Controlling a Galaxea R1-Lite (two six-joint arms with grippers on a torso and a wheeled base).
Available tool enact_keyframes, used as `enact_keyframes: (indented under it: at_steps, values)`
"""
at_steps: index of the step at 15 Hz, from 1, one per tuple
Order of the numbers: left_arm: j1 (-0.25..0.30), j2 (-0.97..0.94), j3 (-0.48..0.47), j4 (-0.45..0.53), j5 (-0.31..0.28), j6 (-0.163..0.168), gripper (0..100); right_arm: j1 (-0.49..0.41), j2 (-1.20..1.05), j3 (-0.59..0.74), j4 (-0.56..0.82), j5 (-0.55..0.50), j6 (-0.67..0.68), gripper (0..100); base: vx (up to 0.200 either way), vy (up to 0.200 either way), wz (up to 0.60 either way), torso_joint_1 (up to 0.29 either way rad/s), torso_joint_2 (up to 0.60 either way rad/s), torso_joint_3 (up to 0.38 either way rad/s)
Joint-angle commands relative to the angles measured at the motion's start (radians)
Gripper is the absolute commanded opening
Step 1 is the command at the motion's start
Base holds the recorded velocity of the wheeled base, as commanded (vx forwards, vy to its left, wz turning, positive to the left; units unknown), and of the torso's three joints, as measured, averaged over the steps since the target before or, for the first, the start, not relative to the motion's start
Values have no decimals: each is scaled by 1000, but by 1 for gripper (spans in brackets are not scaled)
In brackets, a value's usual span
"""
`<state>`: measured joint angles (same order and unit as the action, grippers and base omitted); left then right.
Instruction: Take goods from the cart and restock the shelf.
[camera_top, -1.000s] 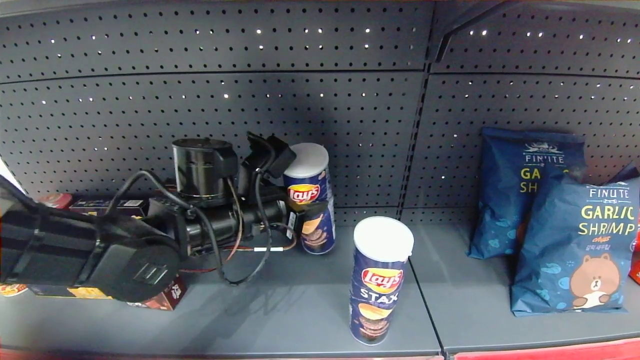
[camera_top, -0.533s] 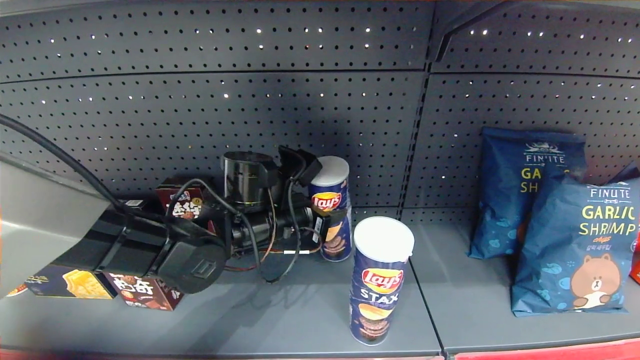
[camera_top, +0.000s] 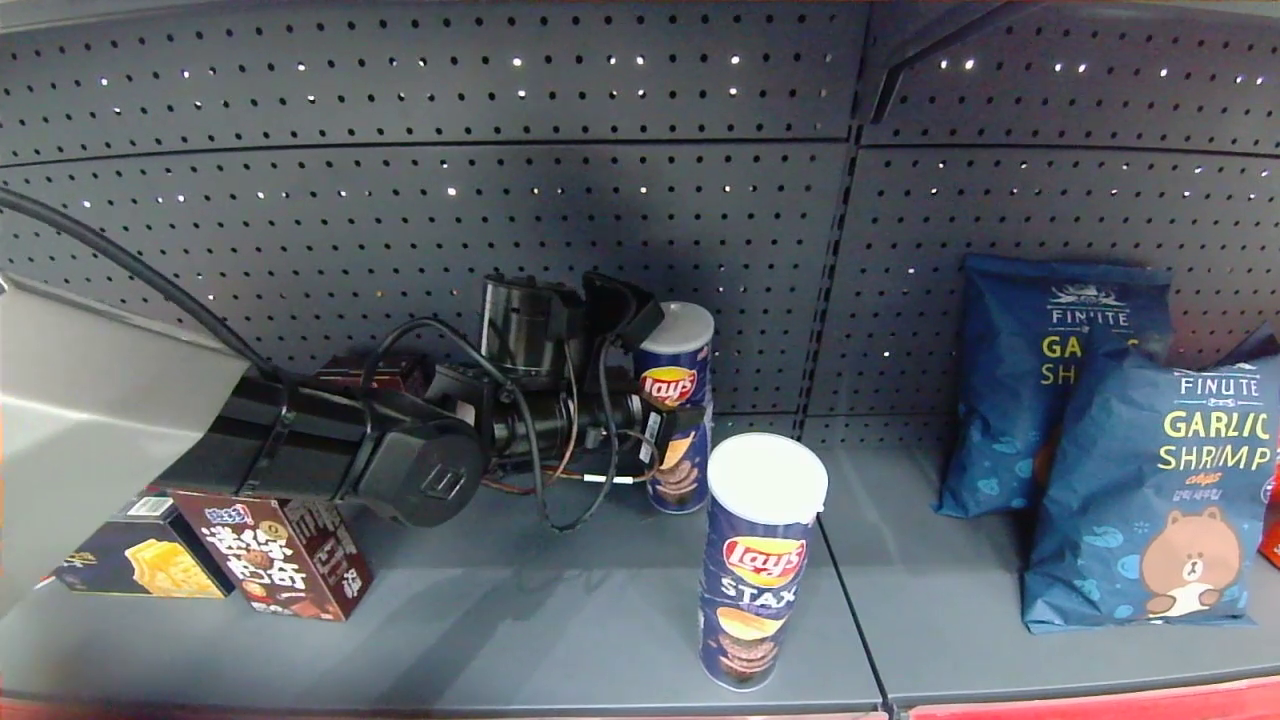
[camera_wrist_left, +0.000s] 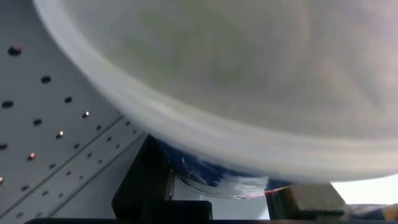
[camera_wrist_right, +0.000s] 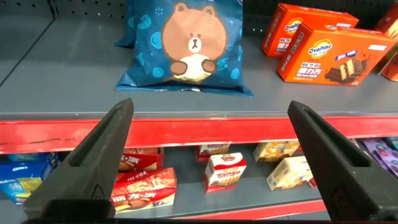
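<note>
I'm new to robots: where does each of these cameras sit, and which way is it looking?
Head view: on the robot's head, facing forward and down at the shelf; its left arm shows, left gripper shut on a chip can.
Left wrist view: on the left wrist, close against that can's white lid.
Right wrist view: on the right wrist, facing a bear-print bag; the open right gripper shows.
Shared: the can in head and left wrist views; the bag in head and right wrist views.

Centre frame, the front can (camera_top: 762, 560) stands near the shelf (camera_top: 560, 640) edge. The rear can (camera_top: 678, 400) is behind it, slightly left, by the pegboard (camera_top: 400, 200). Boxes (camera_top: 275, 555) lower left, bags (camera_top: 1150, 490) leaning at right.
</note>
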<state>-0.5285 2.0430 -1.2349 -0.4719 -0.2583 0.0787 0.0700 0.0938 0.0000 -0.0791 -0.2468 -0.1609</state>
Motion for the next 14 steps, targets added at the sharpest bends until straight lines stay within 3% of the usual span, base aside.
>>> enact_keyframes:
  at_steps: [1,14]
  values:
    - [1,8,-14,3,-2,1,0,1,3,0,-1,0,0,100,0,0,0,0,0,0]
    - [-7,79,-40,-8,1,1,0,1,3,0,-1,0,0,100,0,0,0,0,0,0]
